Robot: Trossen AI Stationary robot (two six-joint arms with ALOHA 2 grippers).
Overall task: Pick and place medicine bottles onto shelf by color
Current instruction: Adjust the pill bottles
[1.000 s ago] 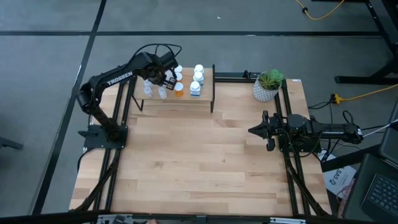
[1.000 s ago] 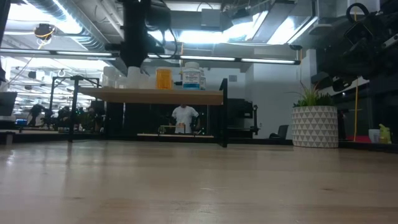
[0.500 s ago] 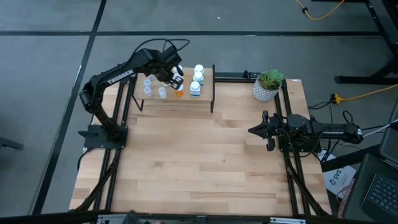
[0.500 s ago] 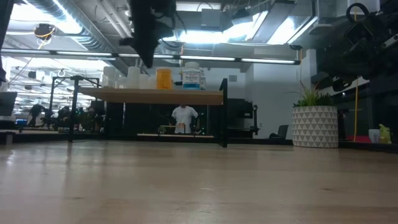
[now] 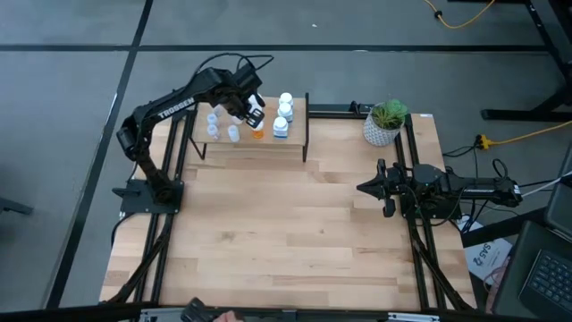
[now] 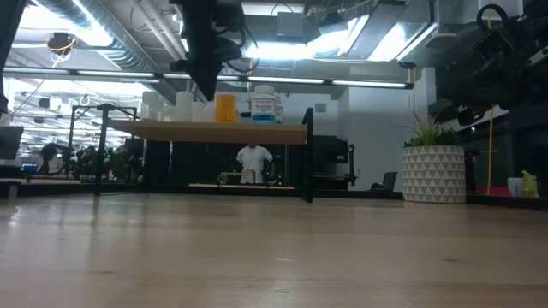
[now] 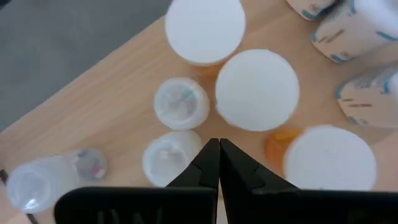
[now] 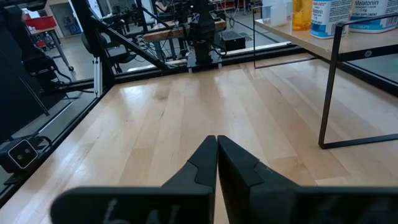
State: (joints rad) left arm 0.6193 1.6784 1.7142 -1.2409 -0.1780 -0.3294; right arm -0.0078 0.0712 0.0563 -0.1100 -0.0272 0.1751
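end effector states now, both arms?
Left end effector: closed, empty, above the shelf.
Right end effector: closed, empty, parked at the table's right side.

On the shelf [image 5: 268, 143], some of the medicine bottles [image 5: 283, 114] are covered from above by the left gripper [image 5: 248, 111], so their number cannot be counted in the high view. In the left wrist view the white bottles [image 7: 357, 37] beside the orange-bodied ones are cut off by the picture's edge and their label print is too blurred to be read. In the low view the pale vials [image 6: 163, 104] on the shelf are washed out against the bright room, and the person [image 6: 253, 162] seen beneath the shelf is too small to be made out.
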